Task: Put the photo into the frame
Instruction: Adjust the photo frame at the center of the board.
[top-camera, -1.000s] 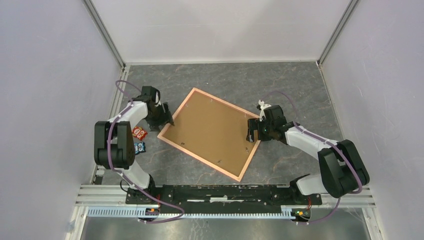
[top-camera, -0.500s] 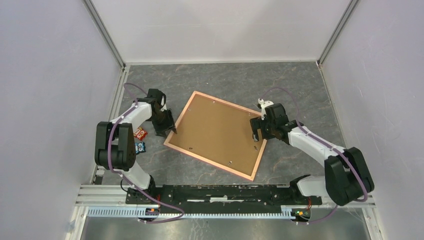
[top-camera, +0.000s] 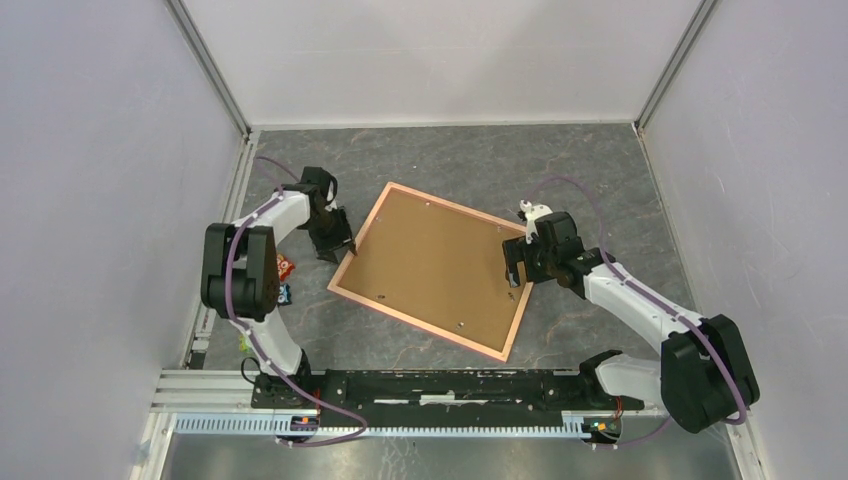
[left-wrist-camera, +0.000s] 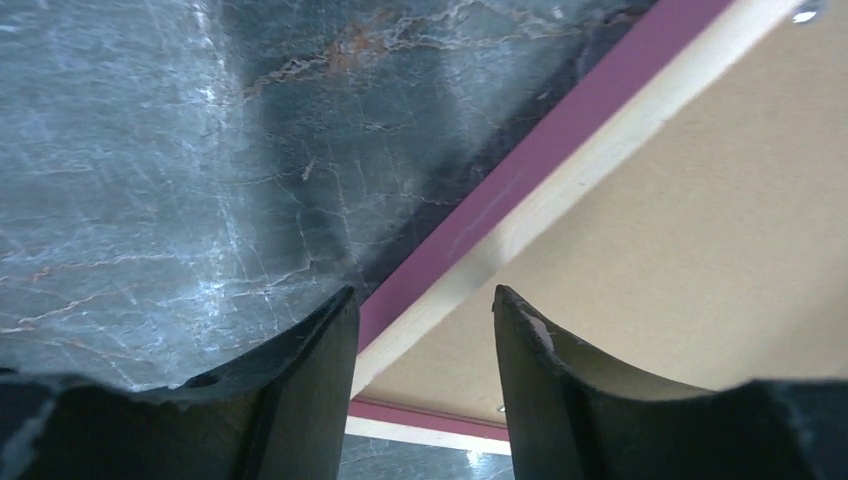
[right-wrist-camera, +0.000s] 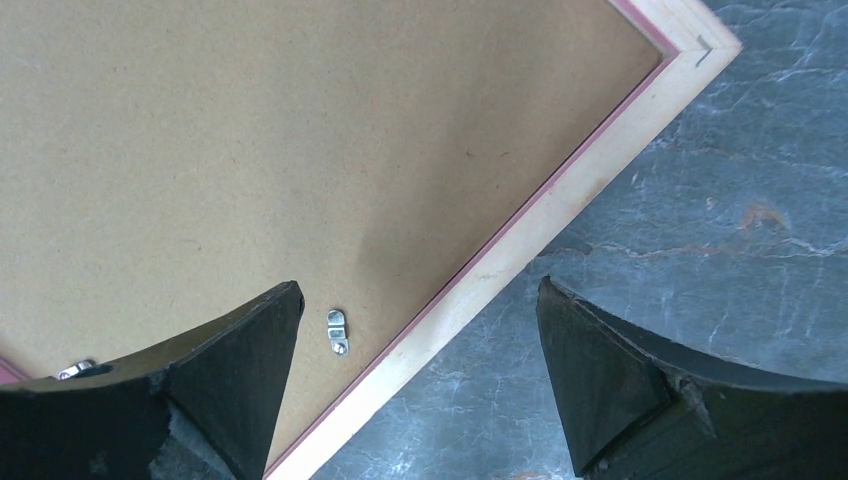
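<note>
- Mounting rail (top-camera: 450, 385) is running along the table's near edge at 6 o'clock, carrying both arm bases.
- Small red-orange item (top-camera: 285, 267) and blue item (top-camera: 283, 293) are lying beside the left arm, at 9 o'clock from the table's middle; both are too small to identify.
- Frame (right-wrist-camera: 560, 208) is lying back-up and askew at the middle of the grey marbled table (top-camera: 600, 170), showing a pink-and-cream border.
- Brown backing board (top-camera: 435, 265) is sitting inside the frame and filling it; a small metal clip (right-wrist-camera: 338, 331) is lying on the board just inside the border.
- Left gripper (left-wrist-camera: 425, 300) is standing at the frame's 9 o'clock edge with its fingers parted a modest way. One finger is over the table and the other over the board, with the border showing in the gap. It is clamping nothing; whether the tips are touching cannot be told.
- Right gripper (right-wrist-camera: 420, 285) is hovering at the frame's 3 o'clock edge with its fingers spread wide, one over the board and one over the table, holding nothing.
- White walls (top-camera: 440, 60) are closing the far side at 12 o'clock.
</note>
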